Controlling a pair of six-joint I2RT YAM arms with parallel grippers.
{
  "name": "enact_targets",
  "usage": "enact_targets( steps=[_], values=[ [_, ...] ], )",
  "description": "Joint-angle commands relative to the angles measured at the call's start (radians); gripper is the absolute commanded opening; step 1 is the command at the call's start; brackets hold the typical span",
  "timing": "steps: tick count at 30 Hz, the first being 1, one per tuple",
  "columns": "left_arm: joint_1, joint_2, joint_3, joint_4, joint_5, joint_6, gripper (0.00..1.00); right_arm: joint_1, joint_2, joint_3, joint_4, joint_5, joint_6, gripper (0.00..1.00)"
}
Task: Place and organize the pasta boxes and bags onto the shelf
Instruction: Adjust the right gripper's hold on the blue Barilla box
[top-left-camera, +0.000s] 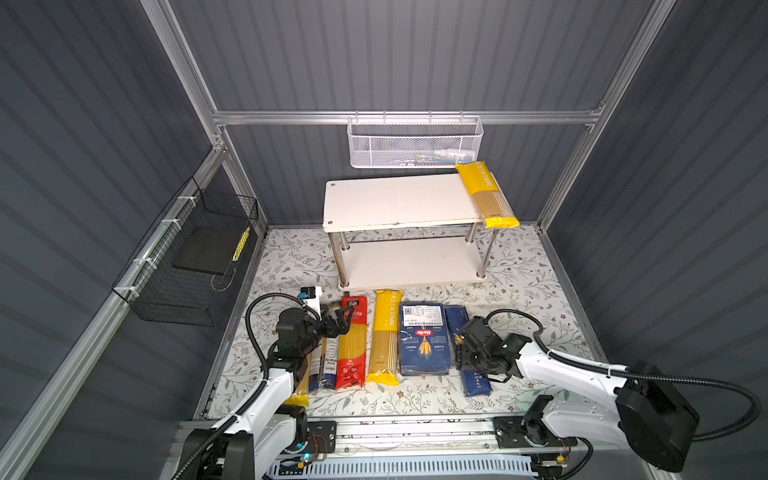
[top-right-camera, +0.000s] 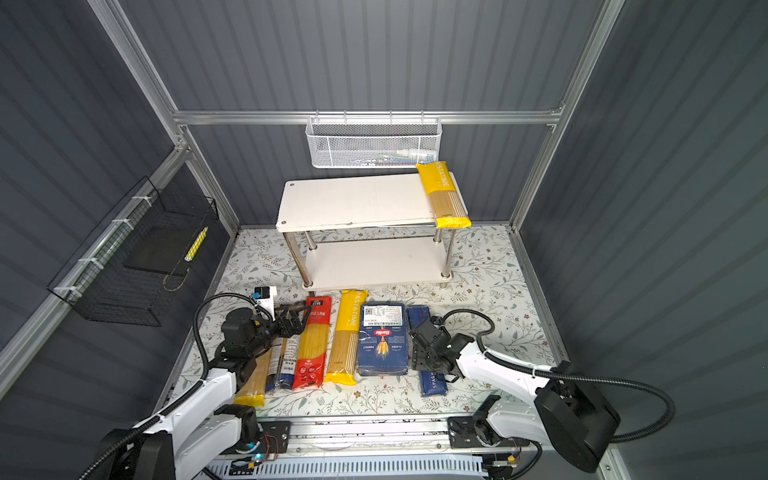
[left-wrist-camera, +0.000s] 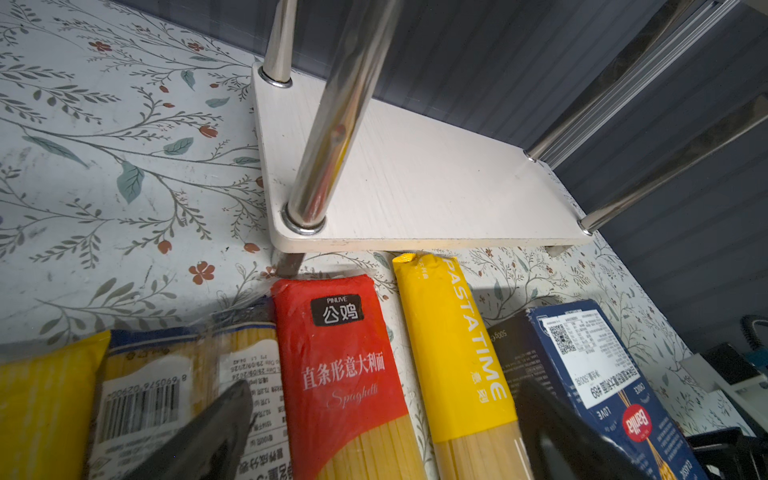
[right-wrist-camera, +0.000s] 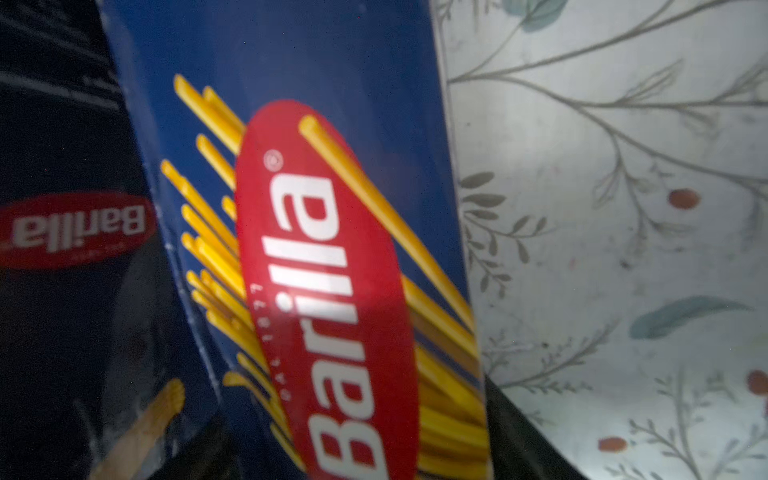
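Right gripper (top-left-camera: 460, 348) is down over the narrow box (top-left-camera: 477, 384), a finger on either side in the wrist view; cannot tell if it is clamped. Left gripper (top-left-camera: 347, 321) has its jaws spread wide and empty, above the red bag (top-left-camera: 352, 353) and the blue-label bag (top-left-camera: 328, 363). These lie in a row on the floral table (top-left-camera: 519, 291) before the shelf (top-left-camera: 395, 203), with the outer yellow bag (top-left-camera: 301, 392), middle yellow bag (top-left-camera: 384, 336) and wide box (top-left-camera: 424, 340). The shelved yellow bag (top-left-camera: 486, 195) lies on the top board's right end, overhanging the front.
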Motion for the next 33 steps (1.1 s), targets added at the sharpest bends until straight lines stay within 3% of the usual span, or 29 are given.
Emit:
enact_targets(
  steps=[1,15,25,33],
  values=[
    [0.001,-0.017,0.004,0.001,0.008,0.003,1.00,-0.002,0.001,-0.059,-0.007,-0.056,0.037,0.70],
    [0.001,-0.027,0.009,-0.017,0.000,0.009,1.00,-0.003,-0.009,-0.060,0.026,-0.067,0.030,0.63],
    [0.001,-0.023,0.010,-0.016,0.000,0.005,1.00,-0.009,-0.168,-0.111,0.053,-0.074,0.030,0.56],
    [0.001,-0.029,0.009,-0.017,0.003,0.006,1.00,-0.013,-0.206,-0.120,0.079,-0.083,0.016,0.51]
  ],
)
